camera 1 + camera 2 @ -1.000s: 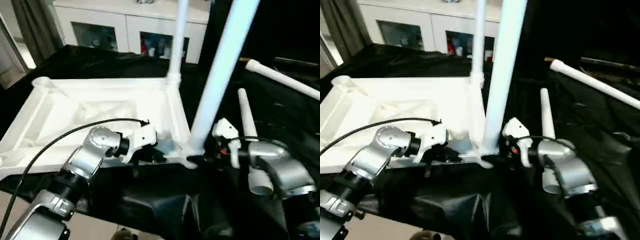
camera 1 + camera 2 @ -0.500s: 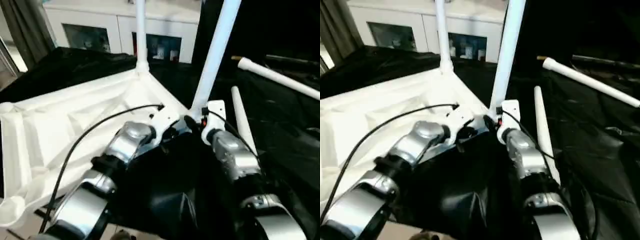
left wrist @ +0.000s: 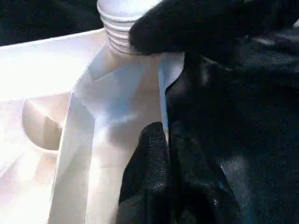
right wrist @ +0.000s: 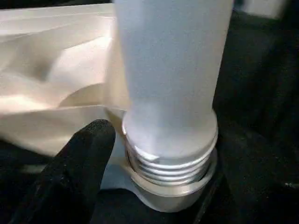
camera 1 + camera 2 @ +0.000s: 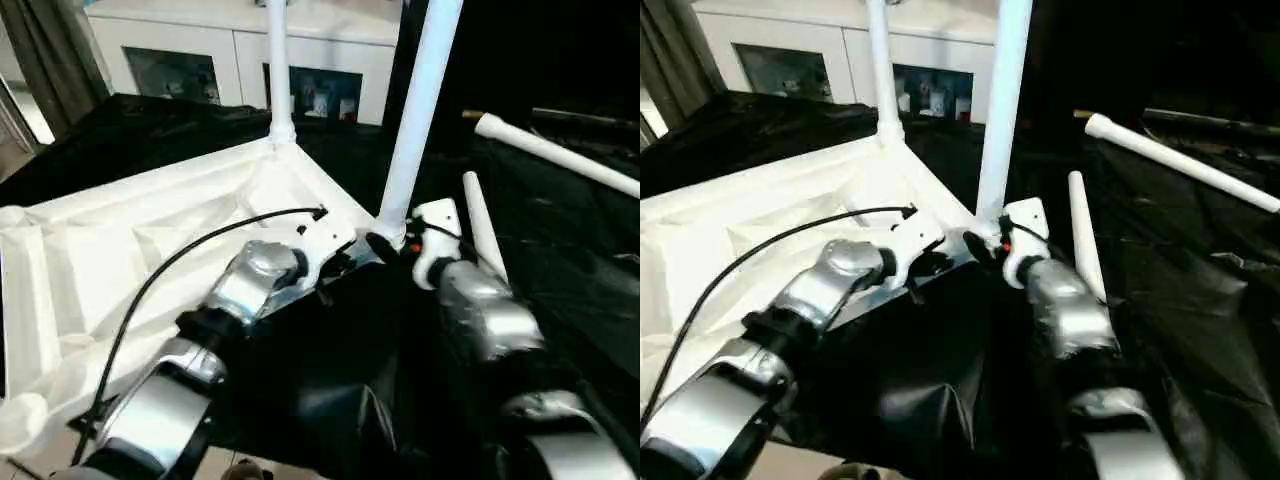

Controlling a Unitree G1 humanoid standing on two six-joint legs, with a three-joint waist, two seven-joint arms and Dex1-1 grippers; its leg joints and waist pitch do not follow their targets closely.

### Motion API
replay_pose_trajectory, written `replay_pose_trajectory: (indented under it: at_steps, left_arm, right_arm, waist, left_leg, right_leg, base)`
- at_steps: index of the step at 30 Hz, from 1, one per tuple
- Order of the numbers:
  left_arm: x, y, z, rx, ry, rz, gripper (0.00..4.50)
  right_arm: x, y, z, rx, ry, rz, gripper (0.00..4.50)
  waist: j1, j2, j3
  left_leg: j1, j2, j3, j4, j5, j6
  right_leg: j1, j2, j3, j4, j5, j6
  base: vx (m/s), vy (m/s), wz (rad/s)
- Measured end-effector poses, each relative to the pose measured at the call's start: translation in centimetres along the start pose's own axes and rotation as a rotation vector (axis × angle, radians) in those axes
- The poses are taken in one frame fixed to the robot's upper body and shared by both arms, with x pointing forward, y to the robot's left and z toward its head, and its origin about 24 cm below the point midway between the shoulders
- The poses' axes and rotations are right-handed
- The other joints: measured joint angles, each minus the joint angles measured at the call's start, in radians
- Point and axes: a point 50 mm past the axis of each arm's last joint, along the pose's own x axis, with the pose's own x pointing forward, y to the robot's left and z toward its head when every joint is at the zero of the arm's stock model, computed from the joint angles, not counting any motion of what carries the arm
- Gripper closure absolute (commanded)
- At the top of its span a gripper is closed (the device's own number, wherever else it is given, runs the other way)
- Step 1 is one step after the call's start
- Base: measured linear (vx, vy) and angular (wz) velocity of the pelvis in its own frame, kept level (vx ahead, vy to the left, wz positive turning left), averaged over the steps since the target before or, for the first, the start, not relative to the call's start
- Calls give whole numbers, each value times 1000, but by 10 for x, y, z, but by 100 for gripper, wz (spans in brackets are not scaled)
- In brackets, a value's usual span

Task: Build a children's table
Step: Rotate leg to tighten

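left gripper point(image 3: 161, 186): pinched shut at tabletop point(image 5: 120, 250) edge
right gripper point(image 4: 88, 154): can't tell, beside leg point(image 4: 170, 93)
right wrist view: leg's threads visible above corner socket point(image 4: 173, 191)

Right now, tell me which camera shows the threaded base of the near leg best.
The right wrist view: the near leg stands close up there, its threads still exposed above the corner socket. The left wrist view catches the ribbed base at its edge, behind a black finger. The eye views show most of the leg, but no threads.
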Motion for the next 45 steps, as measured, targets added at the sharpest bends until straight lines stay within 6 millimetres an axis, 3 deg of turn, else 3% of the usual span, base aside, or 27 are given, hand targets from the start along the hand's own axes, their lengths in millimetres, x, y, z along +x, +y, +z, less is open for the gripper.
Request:
replay_pose_trajectory:
  at_steps: [5,9,15,18,25,33,45]
  left_arm:
    - [-13,-1,-8,46,-14,-95,450]
    - [-29,-10,-17,79,-34,-244,450]
    - [-42,-20,-20,122,-41,-371,450]
    - [-47,-21,-21,133,-40,-399,450]
    - [-53,-21,-22,140,-40,-406,450]
    - [-56,-21,-22,139,-37,-413,450]
    - [-54,-23,-23,121,-36,-384,450]
  right_arm:
    - [-19,-3,13,-120,-5,184,82]
    - [-44,-7,5,-166,92,350,82]
    - [-57,4,4,-212,166,520,82]
    - [-63,5,-1,-215,206,559,82]
    - [-64,7,-3,-204,225,581,96]
    - [-64,9,-3,-198,232,592,164]
    - [-59,13,-7,-178,208,556,173]
  waist:
    - [6,4,0]
    - [26,7,1]
    - [43,13,2]
    - [42,13,2]
    - [36,13,2]
    - [36,13,2]
    - [32,11,2]
  left_leg:
    - [0,0,0,0,1,1]
    - [0,0,0,0,0,1]
    - [0,0,0,1,1,1]
    - [-1,0,0,1,1,1]
    - [-1,0,0,1,1,1]
    - [-1,0,0,1,1,1]
    - [0,0,0,1,1,1]
  right_leg:
    - [0,0,0,-1,0,0]
    - [1,0,0,-1,0,0]
    - [2,-1,0,0,0,0]
    - [2,-1,0,0,0,0]
    - [1,0,0,0,0,1]
    - [1,0,0,0,-1,2]
    - [2,0,0,0,-1,2]
  base:
    - [0,0,0]
    - [0,0,0]
    - [0,0,0]
    - [0,0,0]
    - [0,0,0]
    - [0,0,0]
    - [0,0,0]
